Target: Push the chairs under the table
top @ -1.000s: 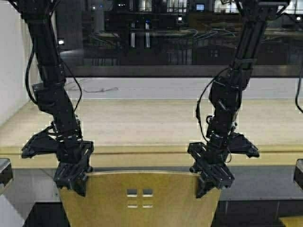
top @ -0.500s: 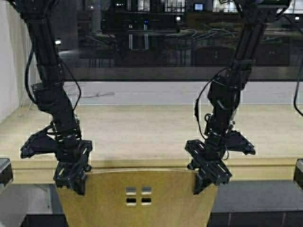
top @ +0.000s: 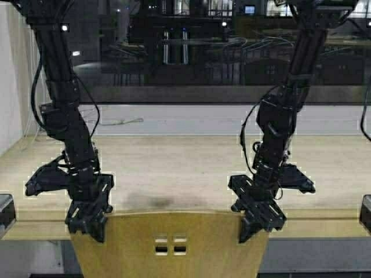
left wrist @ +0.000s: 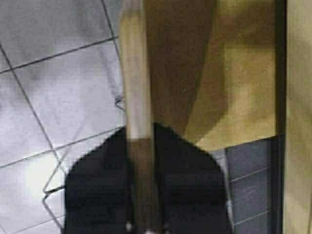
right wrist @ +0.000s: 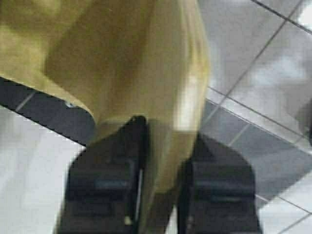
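One chair [top: 171,243] with a curved light-yellow plywood back and small square holes stands at the bottom middle of the high view, its top edge level with the front edge of the long pale-wood table [top: 185,162]. My left gripper [top: 87,223] is shut on the chair back's left top corner; the left wrist view shows the back's edge [left wrist: 136,87] between its fingers [left wrist: 97,190]. My right gripper [top: 255,223] is shut on the right top corner, with the plywood [right wrist: 146,73] between its fingers [right wrist: 102,185]. The seat and legs are hidden.
Beyond the table runs a white ledge with a loose cable [top: 119,122] and a dark window. A white wall [top: 11,75] stands at the left. Grey tiled floor [left wrist: 53,97] lies under the chair.
The robot has driven forward: the table's front edge has come closer and now sits right at the chair back's top. Both grippers keep their hold on the chair back.
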Controlling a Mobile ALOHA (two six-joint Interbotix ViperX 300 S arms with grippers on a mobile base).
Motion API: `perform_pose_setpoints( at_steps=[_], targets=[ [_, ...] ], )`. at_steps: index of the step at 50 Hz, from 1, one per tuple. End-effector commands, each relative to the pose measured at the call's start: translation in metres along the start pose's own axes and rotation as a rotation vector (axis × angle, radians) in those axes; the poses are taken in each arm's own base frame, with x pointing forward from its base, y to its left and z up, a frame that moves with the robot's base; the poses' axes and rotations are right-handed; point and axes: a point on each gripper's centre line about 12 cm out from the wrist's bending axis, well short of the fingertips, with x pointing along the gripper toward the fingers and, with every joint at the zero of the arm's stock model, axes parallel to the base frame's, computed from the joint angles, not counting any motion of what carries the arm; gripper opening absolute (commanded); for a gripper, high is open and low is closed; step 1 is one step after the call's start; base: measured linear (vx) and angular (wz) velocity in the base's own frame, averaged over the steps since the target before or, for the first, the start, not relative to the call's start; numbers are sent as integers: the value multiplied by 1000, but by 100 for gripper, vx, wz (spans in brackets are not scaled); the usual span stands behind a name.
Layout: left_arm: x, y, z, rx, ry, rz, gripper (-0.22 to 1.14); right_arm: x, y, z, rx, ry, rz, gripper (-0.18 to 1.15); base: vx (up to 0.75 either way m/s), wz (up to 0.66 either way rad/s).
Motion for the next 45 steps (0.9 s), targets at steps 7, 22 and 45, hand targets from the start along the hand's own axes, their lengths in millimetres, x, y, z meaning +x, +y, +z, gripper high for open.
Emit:
perform_pose_setpoints(
  at_steps=[7,22,45],
  targets=[
    [-15,-15,-5,168,2,-51,41,-3,5,-9,-266,8,3,32,3,-1],
    [-26,-26,-6,191,3,-82,89,-20,23,-10,-208,15,53,91,-3,-1],
    [-124,-60,8,99,7,-242,91,-122,38,-3,-131,-55,187,91,-2,-1]
  ],
)
